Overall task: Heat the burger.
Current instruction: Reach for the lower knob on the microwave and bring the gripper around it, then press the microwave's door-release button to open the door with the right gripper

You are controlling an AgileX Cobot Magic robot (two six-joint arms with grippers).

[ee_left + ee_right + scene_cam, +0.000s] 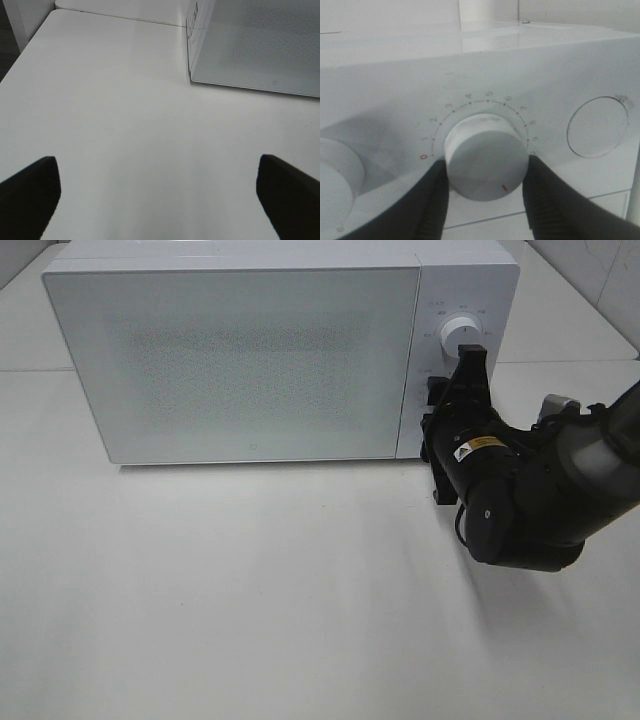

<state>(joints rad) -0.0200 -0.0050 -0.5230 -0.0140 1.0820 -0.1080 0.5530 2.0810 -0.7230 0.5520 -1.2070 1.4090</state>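
Note:
The burger is out of view; the white microwave (pixel 240 360) has its door shut, and the frosted front shows nothing inside. My right gripper (pixel 452 380) is pressed against the control panel. In the right wrist view it (pixel 486 167) is shut on a white numbered dial (pixel 485 152), with a black finger (pixel 432 200) touching each side. The dial's red mark (pixel 504 188) sits at the edge facing away from the printed numbers. My left gripper (pixel 160 200) is open over bare table near the microwave's corner (pixel 192 75), with nothing between its fingers.
A second white knob (pixel 462 330) sits above the gripped dial on the panel. A round button (pixel 597 127) lies on the dial's other side. The white table (pixel 250 590) stretches in front of the microwave. My right arm (pixel 540 490) hangs over the table's right part.

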